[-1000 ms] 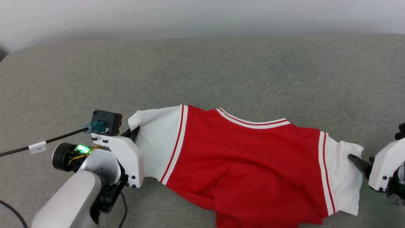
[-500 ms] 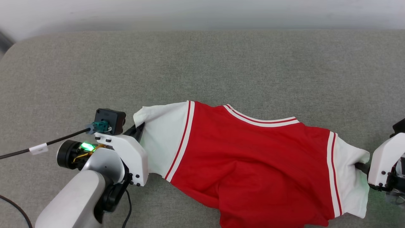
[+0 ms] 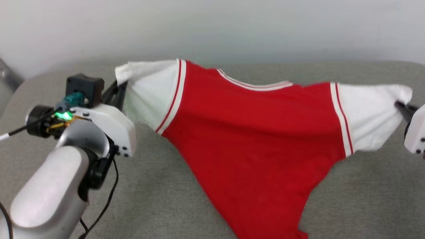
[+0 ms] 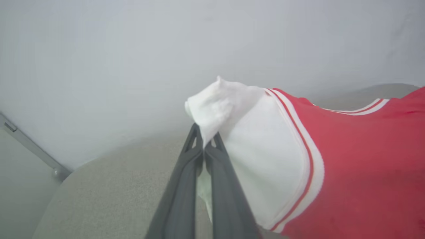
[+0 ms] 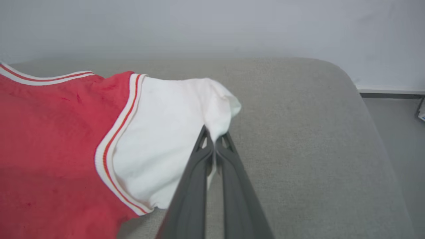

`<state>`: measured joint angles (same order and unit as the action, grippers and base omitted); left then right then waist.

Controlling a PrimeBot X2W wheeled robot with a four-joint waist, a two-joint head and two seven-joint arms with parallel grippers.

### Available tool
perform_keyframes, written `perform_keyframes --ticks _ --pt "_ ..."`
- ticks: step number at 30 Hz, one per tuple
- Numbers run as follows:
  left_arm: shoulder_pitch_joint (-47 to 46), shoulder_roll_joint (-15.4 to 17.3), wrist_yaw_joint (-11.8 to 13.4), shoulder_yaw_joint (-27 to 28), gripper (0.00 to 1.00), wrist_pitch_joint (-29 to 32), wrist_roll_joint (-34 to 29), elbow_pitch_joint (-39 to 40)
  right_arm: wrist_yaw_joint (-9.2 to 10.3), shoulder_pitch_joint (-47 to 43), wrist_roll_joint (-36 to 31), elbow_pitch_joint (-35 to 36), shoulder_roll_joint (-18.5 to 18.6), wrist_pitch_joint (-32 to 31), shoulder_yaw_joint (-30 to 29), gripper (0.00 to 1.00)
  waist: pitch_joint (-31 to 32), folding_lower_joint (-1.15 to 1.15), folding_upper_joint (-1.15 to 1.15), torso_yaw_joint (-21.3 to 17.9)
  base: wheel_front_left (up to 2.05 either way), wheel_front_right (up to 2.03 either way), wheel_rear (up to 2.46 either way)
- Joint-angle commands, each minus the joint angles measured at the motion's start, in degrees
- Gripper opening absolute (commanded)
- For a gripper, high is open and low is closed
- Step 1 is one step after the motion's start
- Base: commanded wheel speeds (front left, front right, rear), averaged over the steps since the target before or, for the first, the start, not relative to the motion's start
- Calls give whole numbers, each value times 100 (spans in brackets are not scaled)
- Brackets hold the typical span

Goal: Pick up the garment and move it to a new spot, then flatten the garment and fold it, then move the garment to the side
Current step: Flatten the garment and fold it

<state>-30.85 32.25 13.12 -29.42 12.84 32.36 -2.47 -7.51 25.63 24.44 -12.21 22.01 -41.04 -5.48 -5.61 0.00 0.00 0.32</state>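
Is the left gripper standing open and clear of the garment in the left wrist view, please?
No, the left gripper is shut, fingers pressed together on the white sleeve of the garment.

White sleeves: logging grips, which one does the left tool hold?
The white fabric sleeve at the head view's left, cuff pinched in the left tool; the right tool pinches the other sleeve.

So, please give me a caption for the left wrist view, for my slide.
The left gripper, shut on the white sleeve of the red garment, holds it above the grey padded surface.
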Motion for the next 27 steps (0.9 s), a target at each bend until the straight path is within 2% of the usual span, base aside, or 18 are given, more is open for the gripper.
perform_keyframes --ticks 1,6,13,20,27 --pt "-137 59 23 40 0 -39 -50 15 4 170 -42 105 86 52 16 0 208 0 0 -91 0 0 0" --pt "-746 60 -59 221 0 -80 -26 -162 4 832 -107 312 278 100 181 0 289 0 0 -175 0 0 0" --pt "-2118 -94 -405 502 0 -207 85 -1200 4 2347 -121 -37 424 264 459 0 -66 0 0 -313 0 0 0" --pt "-3651 -249 -487 654 0 -690 -176 -2286 4 3918 -230 -677 329 955 816 0 -794 0 0 -447 0 0 0" --pt "-5144 -313 -551 830 0 -1352 -403 -2787 4 5415 -433 -1155 213 2053 1138 0 -1811 0 0 -621 0 0 0"
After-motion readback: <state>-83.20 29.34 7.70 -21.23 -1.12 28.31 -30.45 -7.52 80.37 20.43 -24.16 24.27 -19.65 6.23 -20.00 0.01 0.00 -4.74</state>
